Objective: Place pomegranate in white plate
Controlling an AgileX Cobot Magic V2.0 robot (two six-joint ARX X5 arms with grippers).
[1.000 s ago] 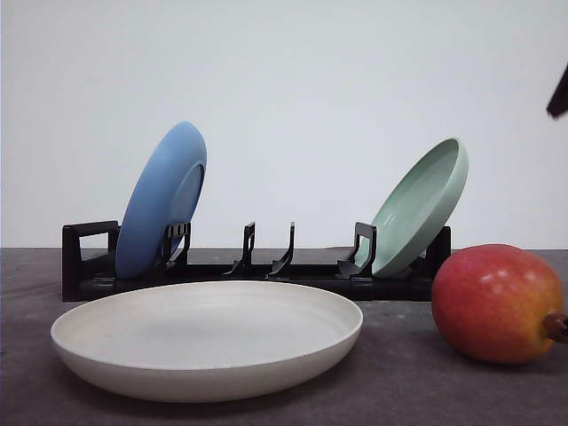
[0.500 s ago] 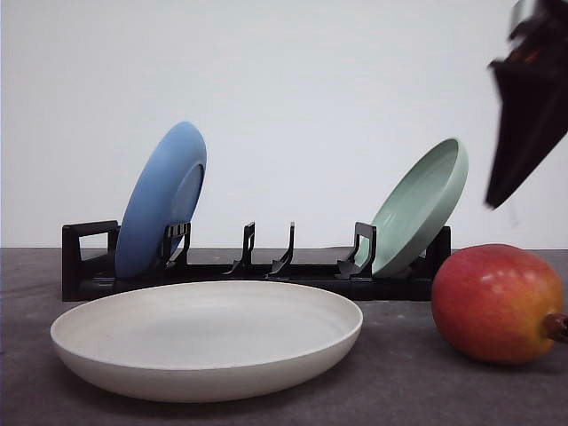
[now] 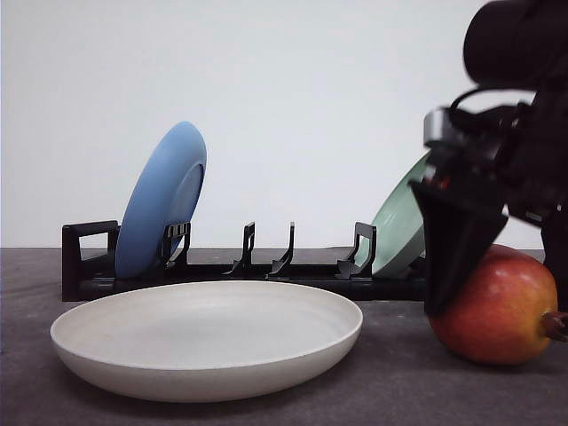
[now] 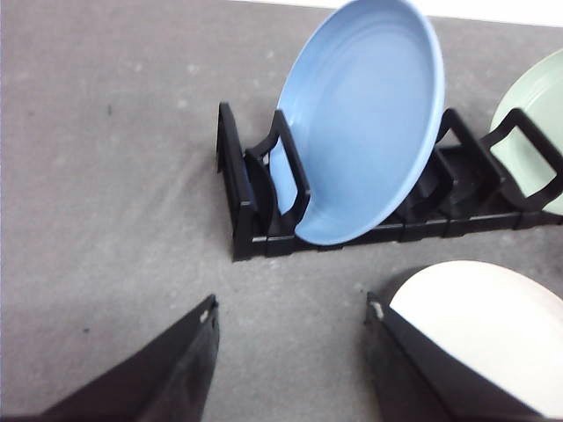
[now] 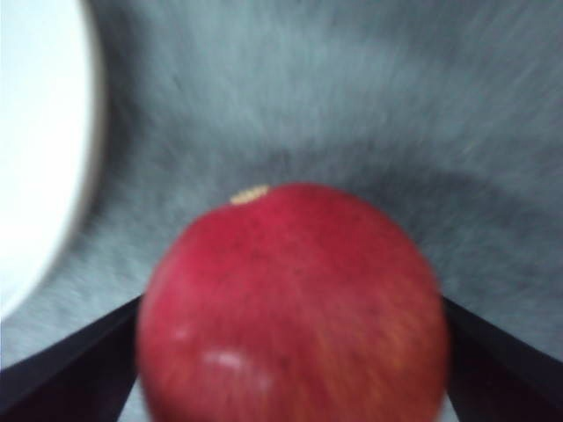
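The right gripper (image 5: 290,369) straddled the pomegranate (image 3: 499,306) with fingers spread wide, not yet clamped; an off-centre squeeze might have rolled the round fruit away from the white plate (image 3: 206,337).

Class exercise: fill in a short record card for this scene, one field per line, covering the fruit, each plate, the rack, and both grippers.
pomegranate: on the grey table, right of the white plate, not in it
white plate: flat on the table, nothing in it
blue plate: leaning in the black rack, left end
green plate: leaning at the rack's right end
right gripper: open, fingers either side of the pomegranate
left gripper: open, above bare table, holding nothing
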